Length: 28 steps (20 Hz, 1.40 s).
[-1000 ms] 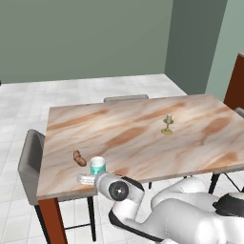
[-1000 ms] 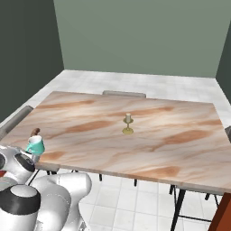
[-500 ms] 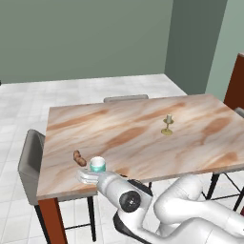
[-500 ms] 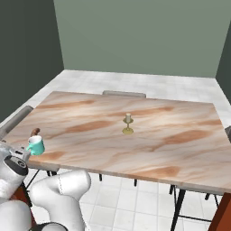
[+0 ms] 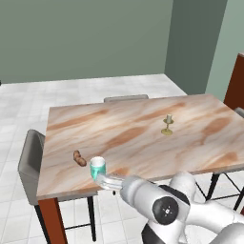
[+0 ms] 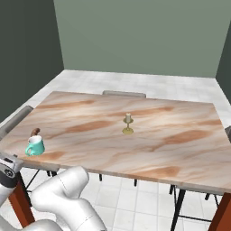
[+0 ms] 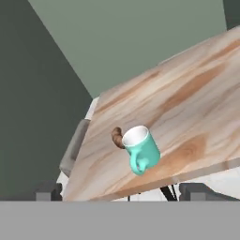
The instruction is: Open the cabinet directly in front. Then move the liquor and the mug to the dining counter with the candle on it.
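Mug [image 5: 97,167] now stands upright and free on the table [image 5: 143,128], near its front-left corner, just beside the small brown lumpy item [image 5: 79,158]. A second ago the hand was right at the mug; since then it has backed off past the table edge. Fingers [image 7: 49,191] spread fully wide, holding nothing, mug apart from them in the hand view. Candle [image 5: 167,125] sits well apart, mid-table. Reads as mug drop-off done. No liquor bottle visible on the table, so that half looks still open.
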### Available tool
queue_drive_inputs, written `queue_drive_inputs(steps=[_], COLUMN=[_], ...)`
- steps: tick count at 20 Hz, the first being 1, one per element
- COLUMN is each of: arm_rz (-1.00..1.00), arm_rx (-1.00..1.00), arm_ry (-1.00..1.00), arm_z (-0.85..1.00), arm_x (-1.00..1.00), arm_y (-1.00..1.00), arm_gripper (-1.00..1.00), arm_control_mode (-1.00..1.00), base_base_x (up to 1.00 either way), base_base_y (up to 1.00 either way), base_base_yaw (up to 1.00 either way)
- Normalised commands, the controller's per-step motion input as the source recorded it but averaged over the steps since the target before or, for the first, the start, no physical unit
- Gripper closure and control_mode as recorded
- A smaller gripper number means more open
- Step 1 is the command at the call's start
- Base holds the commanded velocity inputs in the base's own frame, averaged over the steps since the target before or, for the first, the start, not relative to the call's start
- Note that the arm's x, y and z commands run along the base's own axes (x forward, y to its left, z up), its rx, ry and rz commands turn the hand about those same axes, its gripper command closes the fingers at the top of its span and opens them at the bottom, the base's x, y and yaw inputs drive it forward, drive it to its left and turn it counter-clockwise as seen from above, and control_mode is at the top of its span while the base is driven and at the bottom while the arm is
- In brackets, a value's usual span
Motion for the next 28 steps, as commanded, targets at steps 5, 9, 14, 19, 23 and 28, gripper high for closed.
queue_drive_inputs(steps=[5,9,14,19,23,28], arm_rz=[-0.23,-0.24,-0.23,-0.18,-0.01,0.08], arm_rx=[-0.01,0.0,0.0,0.0,0.0,0.11], arm_ry=[0.22,0.15,0.23,0.42,0.29,0.08], arm_z=[1.0,1.0,0.95,0.56,0.36,0.03], arm_x=[-0.78,-0.7,-0.64,-0.39,-0.07,0.09], arm_y=[-0.83,-0.67,-0.57,-0.49,-0.21,-0.22], arm_gripper=[-1.0,-1.0,-1.0,-1.0,-1.0,-1.0], arm_control_mode=[-1.0,-1.0,-1.0,-1.0,-1.0,-1.0], base_base_x=[0.0,0.0,0.0,0.0,0.0,0.0], base_base_y=[0.0,0.0,0.0,0.0,0.0,0.0], base_base_yaw=[0.0,0.0,0.0,0.0,0.0,0.0])
